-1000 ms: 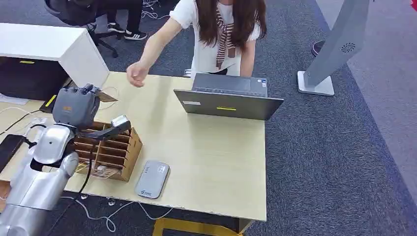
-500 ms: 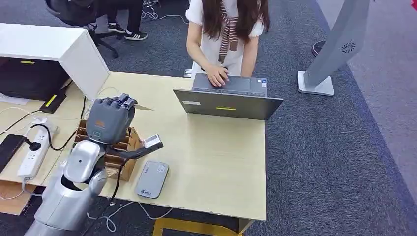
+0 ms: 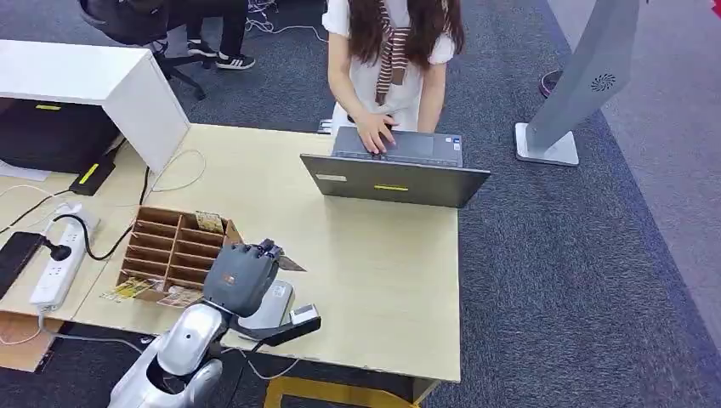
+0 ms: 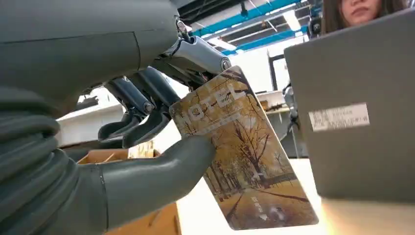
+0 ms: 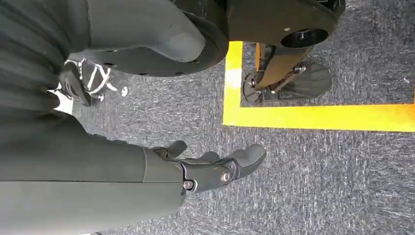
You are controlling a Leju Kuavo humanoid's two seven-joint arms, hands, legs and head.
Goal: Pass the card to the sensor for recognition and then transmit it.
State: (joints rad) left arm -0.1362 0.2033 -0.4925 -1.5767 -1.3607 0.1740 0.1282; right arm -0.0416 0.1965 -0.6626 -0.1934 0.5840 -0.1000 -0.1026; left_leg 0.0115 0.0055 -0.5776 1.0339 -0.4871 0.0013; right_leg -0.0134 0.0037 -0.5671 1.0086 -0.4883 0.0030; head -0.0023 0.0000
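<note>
Head view first: the left robot hand [image 3: 242,276] hangs over the near part of the desk [image 3: 374,280], its back turned to the camera, so its fingers and grasp are hard to read from here. A corner of the card [image 3: 290,264] pokes out past the fingers. The hand covers part of the grey sensor [image 3: 274,306], which lies flat near the desk's front edge; whether card and sensor touch cannot be told. Just beside the hand stands a wooden slotted box [image 3: 174,251] with more cards in and beside it. At the far side sits an open laptop [image 3: 395,177], a person's hand [image 3: 375,133] resting on its keyboard.

Left wrist view: the card [image 4: 242,152] is pinched between the thick thumb [image 4: 166,171] and the darker fingers [image 4: 147,105] of the left robot hand [image 4: 98,147]. Its printed face shows a golden tree-lined path and the word HOTEL. The laptop's back [image 4: 357,103] rises close behind it, cut off at the edge.

Right wrist view: the right robot hand [image 5: 210,166] hangs over grey carpet [image 5: 318,181] marked with yellow tape [image 5: 313,117], fingers loosely extended, holding nothing.
</note>
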